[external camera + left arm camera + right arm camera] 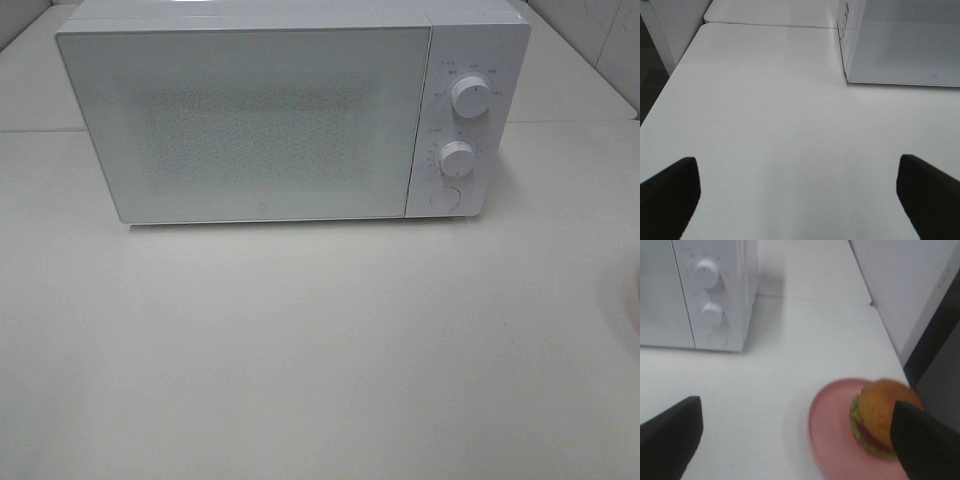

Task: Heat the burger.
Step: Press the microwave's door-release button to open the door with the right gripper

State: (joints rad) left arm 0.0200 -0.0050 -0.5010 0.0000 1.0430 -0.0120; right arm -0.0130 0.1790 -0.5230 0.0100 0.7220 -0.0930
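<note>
The burger (879, 412), a brown bun over lettuce and tomato, sits on a pink plate (832, 440) on the white table, seen in the right wrist view. My right gripper (797, 440) is open just short of the plate, one dark finger (922, 445) overlapping the burger's edge. The white microwave (270, 110) stands at the back of the table with its door shut. My left gripper (800, 200) is open above bare table, left of the microwave (905, 40). Neither gripper shows in the exterior high view.
The microwave's panel has two knobs (470, 95) (455, 157) and a round door button (443, 197). A faint pink blur at the right edge of the exterior high view may be the plate (634, 300). The table edge (670, 80) runs along the left.
</note>
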